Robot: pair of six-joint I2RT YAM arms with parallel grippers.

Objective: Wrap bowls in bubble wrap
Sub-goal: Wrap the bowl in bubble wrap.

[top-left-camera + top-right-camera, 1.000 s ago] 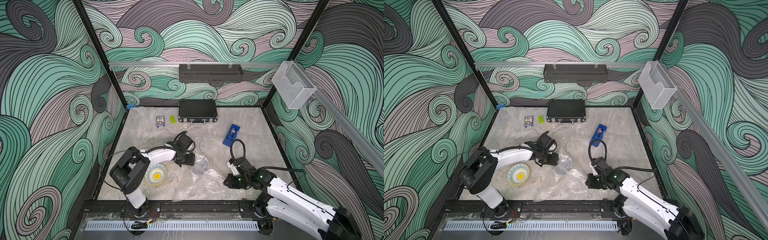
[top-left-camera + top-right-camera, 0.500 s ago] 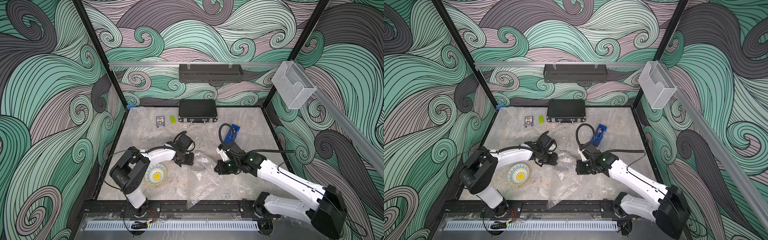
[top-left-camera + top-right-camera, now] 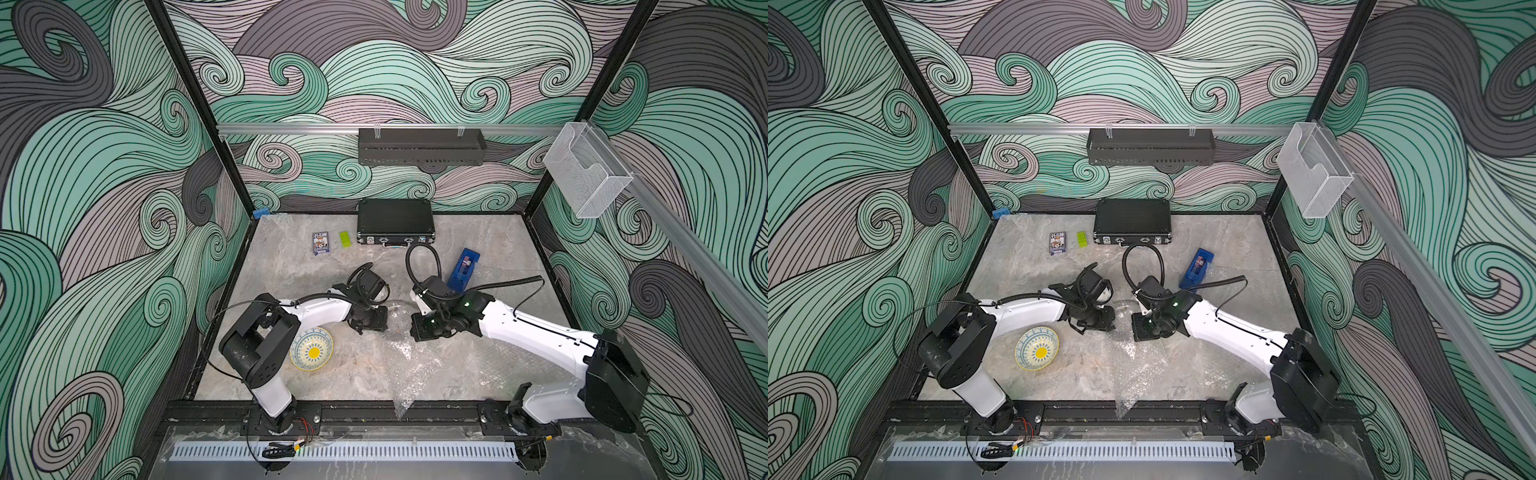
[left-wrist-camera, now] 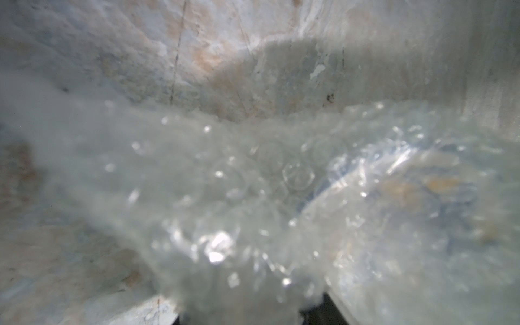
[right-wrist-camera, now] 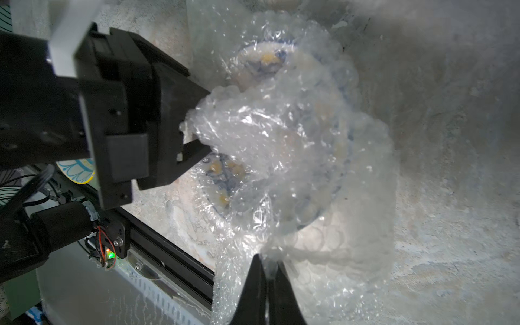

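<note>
Writing: only the small card box (image 3: 320,242) at the back of the table (image 3: 291,266) carries print, and it is too small to read. The black case (image 3: 395,222) shows latches with no legible label.

The white bowl (image 5: 222,174) sits mid-table between the two grippers, under bubble wrap (image 5: 295,126). Blue pattern and yellow spots show through the plastic, blurred. It lies on the table with the wrap folded over it in crinkled, shiny layers. In both top views the rest of the sheet trails from the bowl toward the front, and its tip hangs over the front rail (image 3: 374,415).

Left gripper (image 5: 194,123): jaws part-way apart, with a bunched wad of wrap filling the gap and touching both fingers, right at the bowl's edge.

Right gripper (image 5: 268,261): jaws pressed almost together, pinching a thin fold of wrap on the side of the bowl away from the left gripper.

The cream bowl (image 3: 311,348) has a yellow rim and centre and is unwrapped. It stands upright beside the left arm's base, apart from the sheet.

Further out, a green block (image 3: 344,239) lies beside the card box. A blue box (image 3: 463,270) lies behind the right arm.
</note>
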